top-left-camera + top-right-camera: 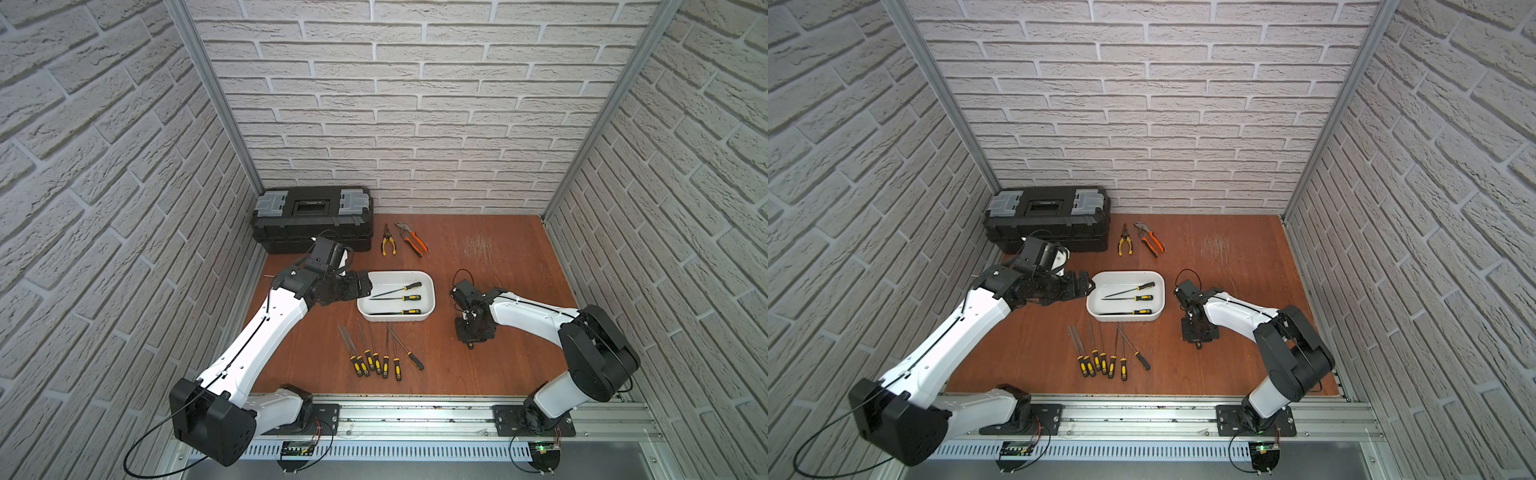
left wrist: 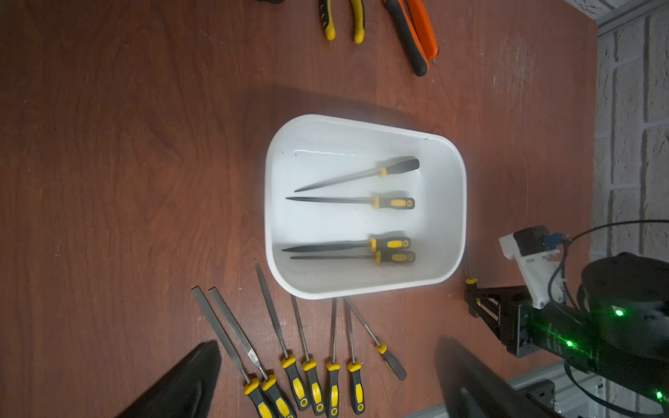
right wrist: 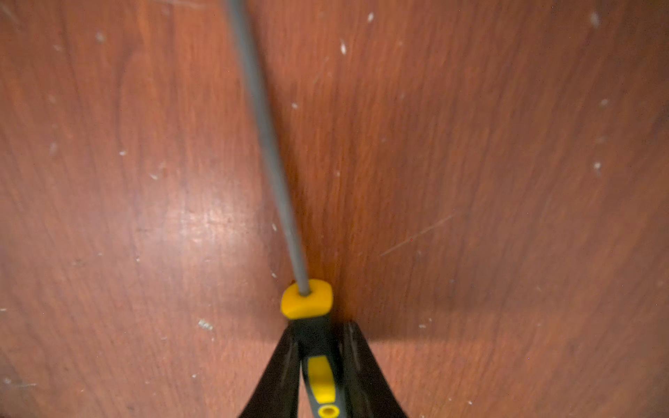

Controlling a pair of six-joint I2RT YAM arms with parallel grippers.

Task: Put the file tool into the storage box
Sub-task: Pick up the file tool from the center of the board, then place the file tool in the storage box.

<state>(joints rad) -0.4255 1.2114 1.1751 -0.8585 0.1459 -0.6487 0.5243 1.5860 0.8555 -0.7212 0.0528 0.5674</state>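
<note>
While the left gripper (image 1: 365, 286) hovers just beside the left short wall of the storage box (image 1: 431, 296), its two fingers spread wide with nothing between them, the right gripper (image 3: 320, 327) is clamped tight on the black-and-yellow handle of a file tool (image 3: 307, 301), pinching it just behind the yellow collar. That file's grey shaft runs out from the grip low over the wooden table (image 1: 507, 266); whether it rests on the surface or is a touch clear of it cannot be told. From the left wrist view, its collar shows just off the box's right short wall, outside the box, with the shaft pointing toward the table's far edge. The white box sits near the middle of the table and has four more files (image 2: 396, 203) lying lengthwise in it, handles toward the right wall; only three of them show in both top views. Between the box and the table's near edge lies a row of seven files (image 1: 377, 363), handles toward the near edge, the rightmost one angled away from its neighbours. By the far edge rest yellow-handled pliers (image 1: 388, 242) and orange-handled pliers (image 1: 413, 241), and a black toolbox (image 1: 311, 218) stands in the far left corner.
</note>
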